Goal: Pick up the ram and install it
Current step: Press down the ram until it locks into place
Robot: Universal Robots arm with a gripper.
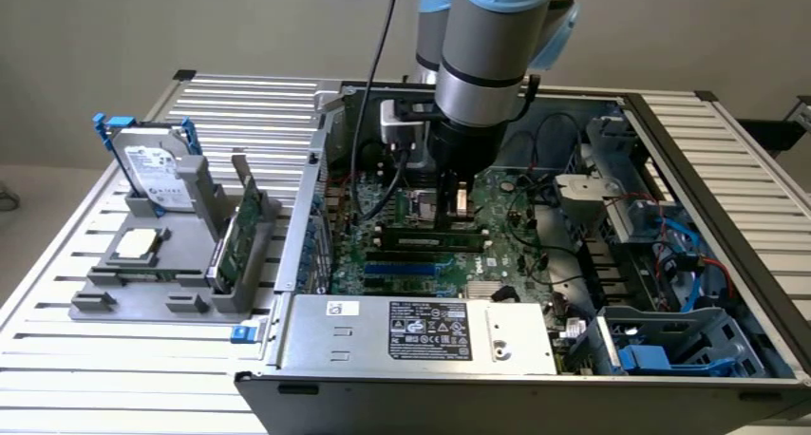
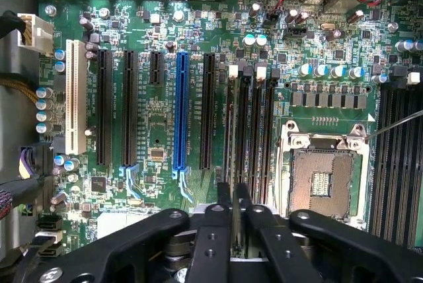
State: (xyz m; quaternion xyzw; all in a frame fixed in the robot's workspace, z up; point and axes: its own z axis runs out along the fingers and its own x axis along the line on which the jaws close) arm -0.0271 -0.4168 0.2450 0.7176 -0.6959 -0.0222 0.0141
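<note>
Claw low inside the open computer case, over the motherboard. Fingers drawn close together, only a thin gap between them; in the wrist view a thin green edge sits in that gap, the ram, seen edge-on. Claw not yet closed on the ram, pointing down at the black memory slots directly beneath.

Exterior view: a dark strip lies along the slots right under the claw tip; cannot tell whether it is the ram's lower edge or a slot.

Writing: white label with black print on the power supply box, nearer the camera than the claw; text too small to read. White label on the hard drive, illegible. Faint white print along the motherboard slots, not readable.

Well away from the claw, toward the exterior view's left, a grey holder on the slatted bench carries the hard drive with blue handles, a broad green card upright, and a CPU chip lying flat.
</note>
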